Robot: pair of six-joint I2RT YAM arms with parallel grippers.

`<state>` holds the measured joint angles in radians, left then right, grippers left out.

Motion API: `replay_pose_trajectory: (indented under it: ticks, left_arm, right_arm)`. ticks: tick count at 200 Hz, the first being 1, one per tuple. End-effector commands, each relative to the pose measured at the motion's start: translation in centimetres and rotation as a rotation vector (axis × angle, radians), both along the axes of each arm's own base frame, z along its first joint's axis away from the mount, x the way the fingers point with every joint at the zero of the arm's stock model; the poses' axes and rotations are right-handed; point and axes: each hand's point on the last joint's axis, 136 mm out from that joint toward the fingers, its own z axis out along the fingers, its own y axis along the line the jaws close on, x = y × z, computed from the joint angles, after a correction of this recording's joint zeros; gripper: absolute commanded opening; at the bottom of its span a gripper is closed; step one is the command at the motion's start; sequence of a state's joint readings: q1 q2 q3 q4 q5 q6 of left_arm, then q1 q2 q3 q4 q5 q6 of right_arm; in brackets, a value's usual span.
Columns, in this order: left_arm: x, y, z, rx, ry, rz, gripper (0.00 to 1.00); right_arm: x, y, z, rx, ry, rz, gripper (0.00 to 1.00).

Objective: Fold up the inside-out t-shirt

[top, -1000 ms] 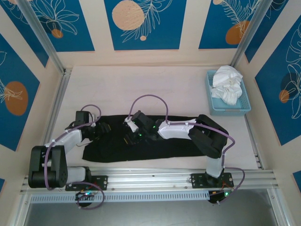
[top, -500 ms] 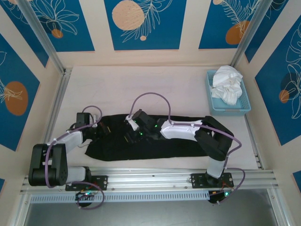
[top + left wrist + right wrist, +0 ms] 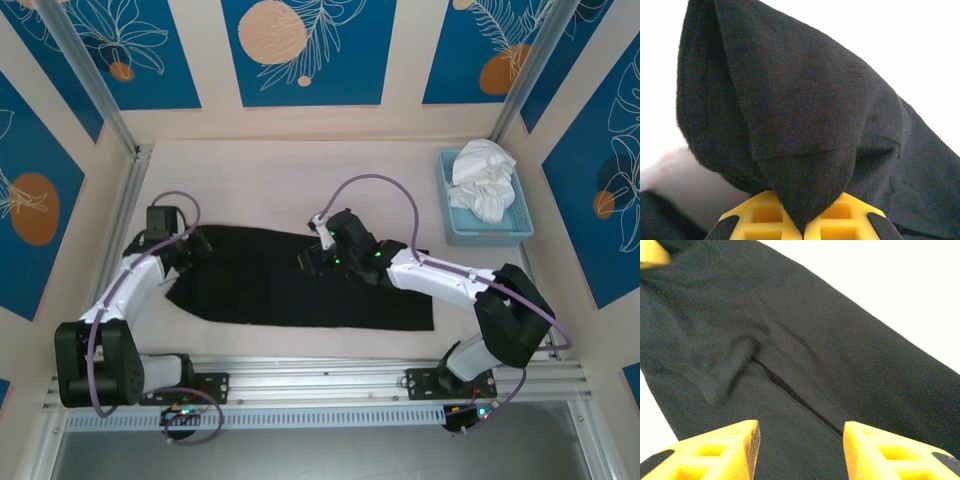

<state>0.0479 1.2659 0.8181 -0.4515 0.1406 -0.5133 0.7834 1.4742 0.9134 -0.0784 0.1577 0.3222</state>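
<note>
The left jaws pinch the t-shirt [image 3: 790,125]; the right jaws stand spread over it.

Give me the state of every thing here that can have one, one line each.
t-shirt: laid out as a long black band on the table, left end pinched up.
left gripper: jaws shut on the t-shirt's left end.
right gripper: jaws open over the t-shirt's middle, holding nothing.
blue basket: upright at the table's far right.
white garment: crumpled inside the blue basket.
</note>
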Motion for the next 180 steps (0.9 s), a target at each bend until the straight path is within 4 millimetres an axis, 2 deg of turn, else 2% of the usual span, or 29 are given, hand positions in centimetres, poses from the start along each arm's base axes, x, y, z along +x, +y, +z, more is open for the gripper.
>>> replay_pose_trajectory:
  ticks: [1, 28, 44, 68, 93, 116, 136, 156, 180]
  left_arm:
    - [-0.1, 4.9, 1.9, 0.262, 0.079, 0.042, 0.0]
    - [1.7, 9.2, 6.6, 0.525, 0.099, 0.053, 0.0]
    - [2.5, 10.6, 8.0, 0.615, 0.136, 0.054, 0.0]
    - [2.9, 10.1, 7.8, 0.644, 0.175, 0.024, 0.0]
    - [3.0, 8.2, 7.8, 0.656, 0.175, -0.02, 0.0]
    - [3.0, 4.9, 7.9, 0.632, 0.163, -0.079, 0.0]
    - [2.2, 0.7, 7.7, 0.549, 0.146, -0.141, 0.0]
    - [1.1, -5.0, 7.0, 0.396, 0.108, -0.195, 0.0]
    - [0.1, -13.0, 6.2, 0.186, 0.059, -0.267, 0.0]
  right_arm:
    - [0.4, -2.0, 0.5, 0.026, -0.002, -0.042, 0.49]
    - [1.1, -4.5, 0.8, 0.06, 0.007, -0.101, 0.49]
    - [1.3, -6.1, 0.7, 0.075, 0.012, -0.138, 0.49]
    - [1.5, -8.3, 0.4, 0.092, 0.028, -0.188, 0.49]
    - [1.6, -9.6, 0.3, 0.111, 0.043, -0.224, 0.5]
    - [1.6, -9.9, 0.1, 0.112, 0.051, -0.229, 0.49]
    - [1.5, -10.3, 0.2, 0.103, 0.051, -0.238, 0.49]
    - [1.5, -10.9, 0.1, 0.093, 0.047, -0.254, 0.5]
    - [1.5, -11.7, 0.2, 0.086, 0.047, -0.276, 0.5]
